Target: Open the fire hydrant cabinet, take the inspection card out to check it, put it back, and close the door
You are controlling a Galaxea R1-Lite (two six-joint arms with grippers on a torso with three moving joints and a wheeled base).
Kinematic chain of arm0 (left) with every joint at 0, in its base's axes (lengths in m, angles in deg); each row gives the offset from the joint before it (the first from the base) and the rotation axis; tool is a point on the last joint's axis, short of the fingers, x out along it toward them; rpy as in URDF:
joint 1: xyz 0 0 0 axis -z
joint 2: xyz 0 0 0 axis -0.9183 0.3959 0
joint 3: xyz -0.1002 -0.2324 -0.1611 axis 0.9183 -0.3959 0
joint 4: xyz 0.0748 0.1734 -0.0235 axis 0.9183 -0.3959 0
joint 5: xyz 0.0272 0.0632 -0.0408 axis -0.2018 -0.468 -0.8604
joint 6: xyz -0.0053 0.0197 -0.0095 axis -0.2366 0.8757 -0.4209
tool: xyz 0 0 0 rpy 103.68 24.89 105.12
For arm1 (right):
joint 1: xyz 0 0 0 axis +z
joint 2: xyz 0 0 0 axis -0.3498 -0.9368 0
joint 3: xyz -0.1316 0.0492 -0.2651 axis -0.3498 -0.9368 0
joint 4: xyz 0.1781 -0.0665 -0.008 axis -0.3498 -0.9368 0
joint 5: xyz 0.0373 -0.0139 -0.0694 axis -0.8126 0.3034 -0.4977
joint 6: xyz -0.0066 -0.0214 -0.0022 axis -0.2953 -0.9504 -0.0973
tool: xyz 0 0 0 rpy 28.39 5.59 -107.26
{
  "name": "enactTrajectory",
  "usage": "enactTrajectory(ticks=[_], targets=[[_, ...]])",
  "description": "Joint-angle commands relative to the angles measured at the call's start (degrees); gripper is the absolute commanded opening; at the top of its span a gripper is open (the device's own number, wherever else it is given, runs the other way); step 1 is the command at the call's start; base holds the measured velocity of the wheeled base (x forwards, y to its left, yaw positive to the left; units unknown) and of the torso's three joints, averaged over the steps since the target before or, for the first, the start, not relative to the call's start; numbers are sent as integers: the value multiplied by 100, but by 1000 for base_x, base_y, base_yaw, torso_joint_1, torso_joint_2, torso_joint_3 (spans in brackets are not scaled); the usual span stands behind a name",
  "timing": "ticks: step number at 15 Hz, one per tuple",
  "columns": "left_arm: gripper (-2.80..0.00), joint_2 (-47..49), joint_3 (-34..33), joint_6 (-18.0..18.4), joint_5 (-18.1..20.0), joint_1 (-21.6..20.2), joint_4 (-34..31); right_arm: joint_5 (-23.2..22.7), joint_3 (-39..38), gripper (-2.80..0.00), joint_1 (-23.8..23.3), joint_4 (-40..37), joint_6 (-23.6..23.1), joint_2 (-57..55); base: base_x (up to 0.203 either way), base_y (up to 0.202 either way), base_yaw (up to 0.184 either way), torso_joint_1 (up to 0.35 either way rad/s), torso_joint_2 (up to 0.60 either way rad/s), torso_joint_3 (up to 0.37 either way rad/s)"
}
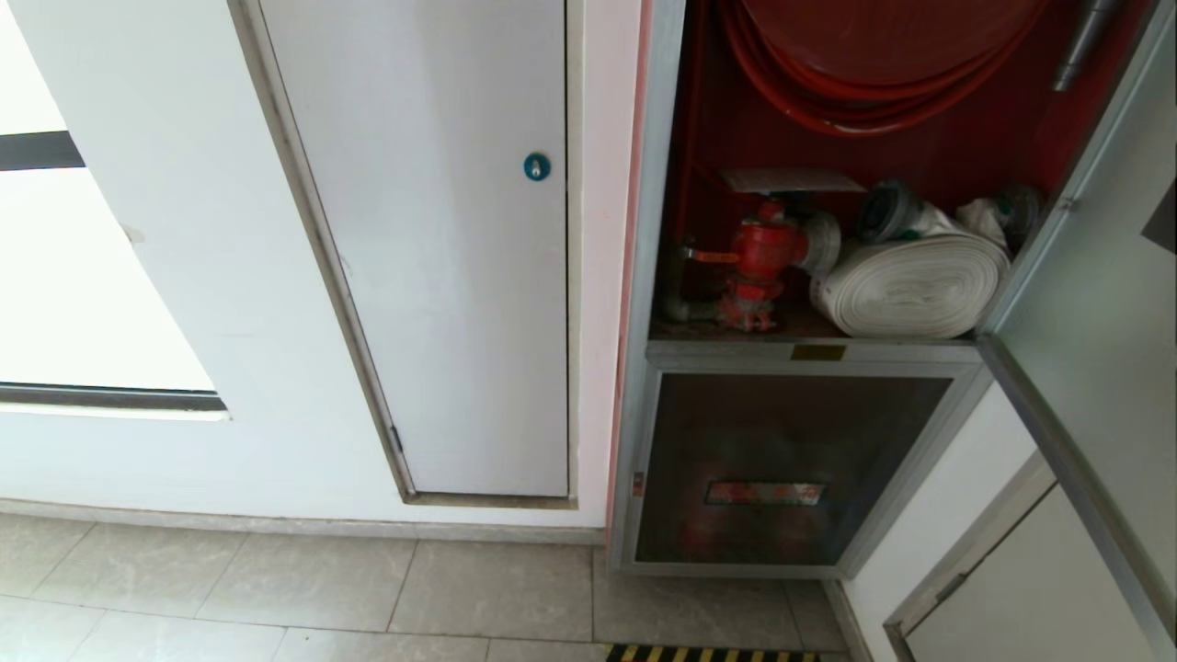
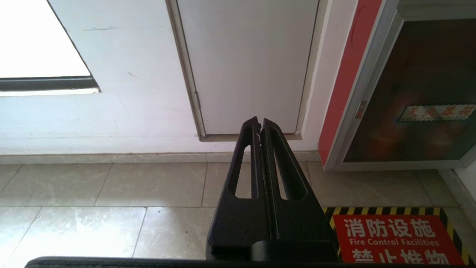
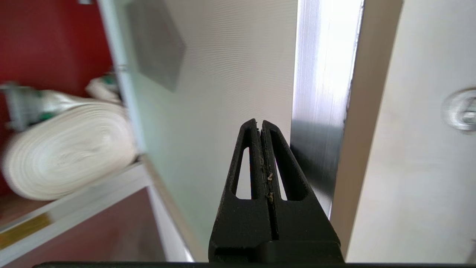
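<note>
White wall, tiled floor: fire hydrant cabinet [image 1: 809, 276] stands open, door [image 1: 1094, 303] swung right. Right gripper [image 3: 259, 124], fingers closed and empty, faces its stiff, slippery glass; better pushed at the aluminium frame.

My fire hydrant cabinet [image 1: 655, 276] was red inside within a silver frame, holding a red hose reel [image 1: 874, 64], a red valve [image 1: 763, 253] and a white rolled hose [image 1: 910, 285]. Its lower panel [image 1: 782, 469] was dark glass. The plain door [image 1: 441, 248] was white with a blue lock [image 1: 537, 166]. The floor sign [image 2: 394, 238] was red, bordered in yellow-and-black stripes. My fingers [image 3: 247, 163] were black.
</note>
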Motion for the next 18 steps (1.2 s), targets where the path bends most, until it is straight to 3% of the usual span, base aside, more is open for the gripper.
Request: enactTrajectory(ticks=[1,5,10,18], targets=[[-280,4,0,1,3,0,0,15,-6,-280,-218,25,-1,-45,0,0,0,0,0,0],[-280,4,0,1,3,0,0,14,28,-280,-694,-133,35,-233,0,0,0,0,0,0],[-280,4,0,1,3,0,0,-60,127,-280,-949,-320,274,-506,0,0,0,0,0,0],[-280,4,0,1,3,0,0,-772,413,-280,-1868,-851,521,-552,0,0,0,0,0,0]])
